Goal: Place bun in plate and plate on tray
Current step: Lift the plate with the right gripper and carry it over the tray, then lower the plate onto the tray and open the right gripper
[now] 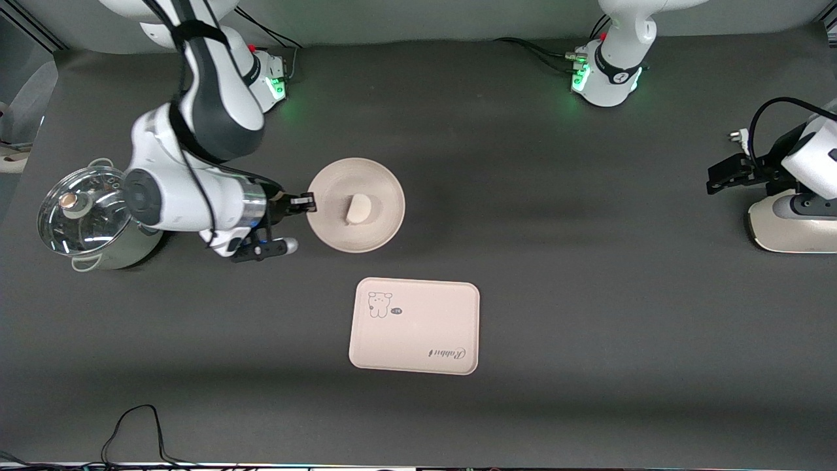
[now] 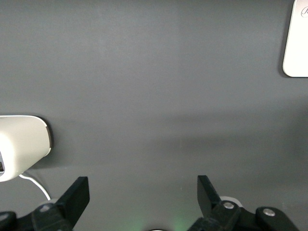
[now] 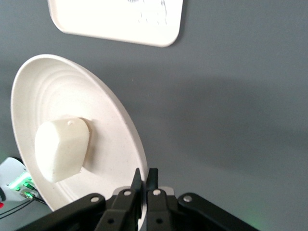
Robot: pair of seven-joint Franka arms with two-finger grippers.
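While bun (image 1: 358,209) lies lengthwise toward camera, right claw (image 1: 308,203) pinches plate (image 1: 386,190) rim, left claw (image 2: 143,192) wide.

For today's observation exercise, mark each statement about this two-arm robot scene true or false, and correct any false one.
1. The bun lies in the plate. True.
2. The plate rests on the tray. False: the plate is off the tray, which lies bare nearer the front camera.
3. The right tool is shut on the plate's rim. True: the right wrist view shows its fingers pinching the rim.
4. The left tool holds the bun. False: it is open and holds nothing, waiting by the toaster at the left arm's end of the table.
5. A glass-lidded pot stands at the right arm's end of the table. True.
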